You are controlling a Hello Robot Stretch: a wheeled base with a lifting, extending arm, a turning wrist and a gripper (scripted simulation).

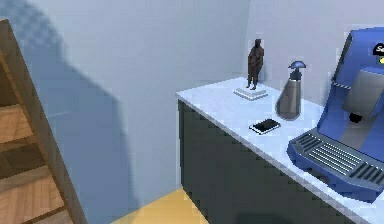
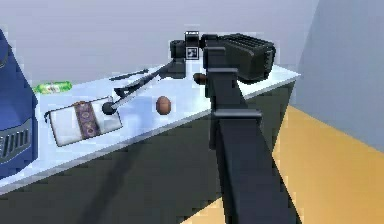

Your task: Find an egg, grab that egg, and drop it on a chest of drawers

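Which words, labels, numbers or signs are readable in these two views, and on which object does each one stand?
Only one bit of text here can be read.
Blue coffee machine: white letters near its top, cut by the forward view's right edge, reading 'Se…'.
Green flat item: a pale patch on it, too small to read.
White squares: black patterns, not letters or numbers.

No other legible text, label or number; white lettering atop the blue coffee machine point(image 1: 352, 98) reads 'Se…', cut off.
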